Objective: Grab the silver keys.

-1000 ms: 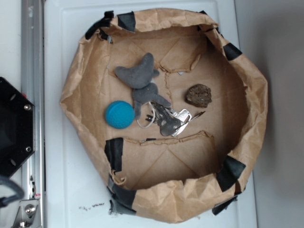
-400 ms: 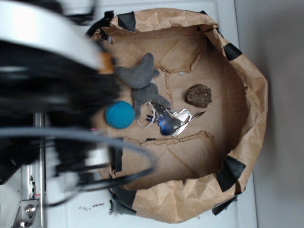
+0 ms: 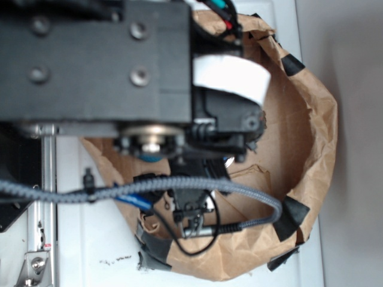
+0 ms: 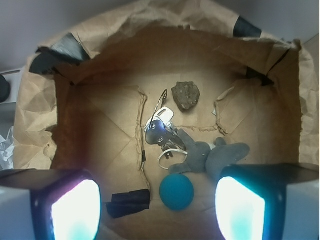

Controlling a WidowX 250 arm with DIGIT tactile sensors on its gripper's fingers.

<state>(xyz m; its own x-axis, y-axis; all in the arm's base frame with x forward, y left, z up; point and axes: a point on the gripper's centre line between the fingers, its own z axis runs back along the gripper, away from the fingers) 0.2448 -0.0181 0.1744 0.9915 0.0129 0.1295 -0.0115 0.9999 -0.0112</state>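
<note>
In the wrist view the silver keys (image 4: 161, 131) lie on the brown paper floor of the bag, their wire ring (image 4: 170, 155) touching the grey plush toy (image 4: 215, 155). My gripper (image 4: 157, 210) is open and high above them, its two glowing fingers (image 4: 75, 210) at the bottom corners with nothing between them. The keys sit ahead of the fingertips, beyond the blue ball (image 4: 176, 191). In the exterior view my arm (image 3: 96, 60) hides the keys and the gripper.
A brown lumpy rock (image 4: 186, 95) lies just past the keys. The crumpled paper bag rim (image 4: 165, 20) (image 3: 317, 119) walls in everything. A black tape strip (image 4: 130, 202) lies left of the ball. Cables (image 3: 179, 185) trail over the bag's near side.
My arm has swung in from the left over the bag and now covers the keys, plush and ball in the exterior view. The objects themselves have not moved.
</note>
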